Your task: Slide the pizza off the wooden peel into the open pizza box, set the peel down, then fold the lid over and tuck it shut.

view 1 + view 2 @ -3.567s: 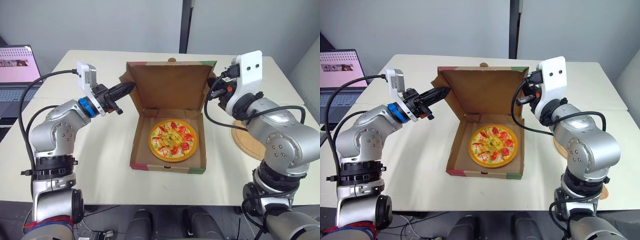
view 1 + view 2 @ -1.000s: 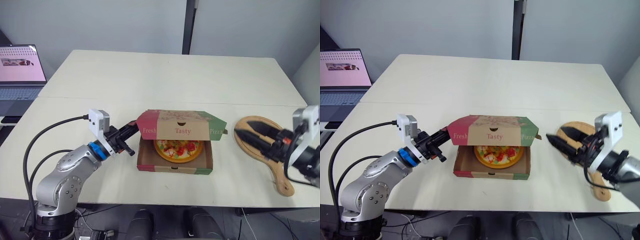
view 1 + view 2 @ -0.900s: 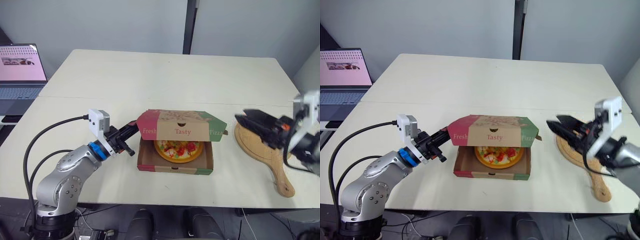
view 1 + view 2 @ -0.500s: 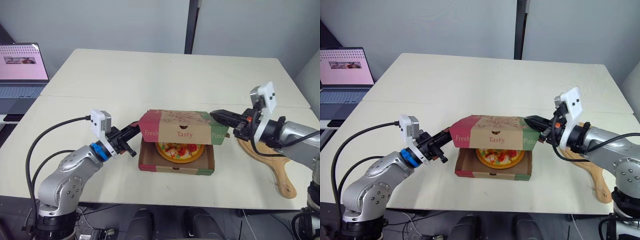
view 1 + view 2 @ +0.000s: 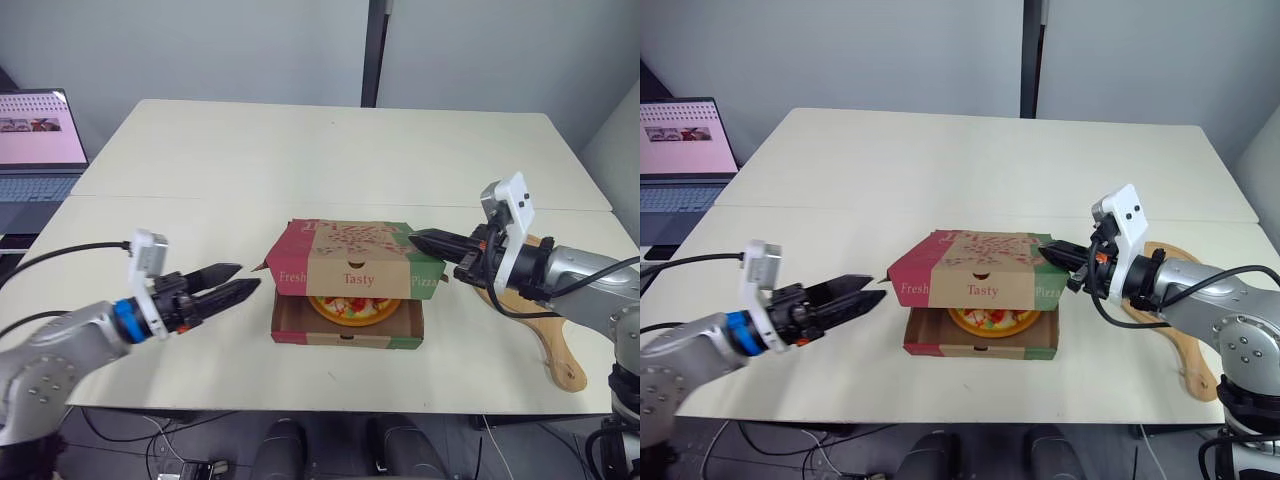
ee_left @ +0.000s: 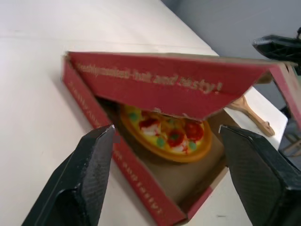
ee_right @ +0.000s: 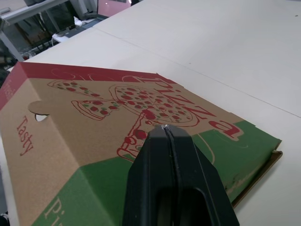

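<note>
My right gripper (image 5: 418, 239), clenched empty, noses the right corner of the lid (image 5: 345, 245); my left gripper (image 5: 245, 277) hangs spread beside the box (image 5: 345, 335). The pizza (image 5: 345, 306) lies inside, under the half-lowered lid. It is light, floppy cardboard, so I'd press on the front flap.

The pizza (image 5: 345, 308) lies in the box (image 5: 345, 337), peel (image 5: 562, 352) to its right, laptop (image 5: 35, 140) far left.

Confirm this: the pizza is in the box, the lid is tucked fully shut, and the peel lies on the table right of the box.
The lid is not tucked shut: its front hangs raised above the box, and the left wrist view shows the pizza through the gap. The rest holds: pizza in the box, peel on the table right of it.
</note>
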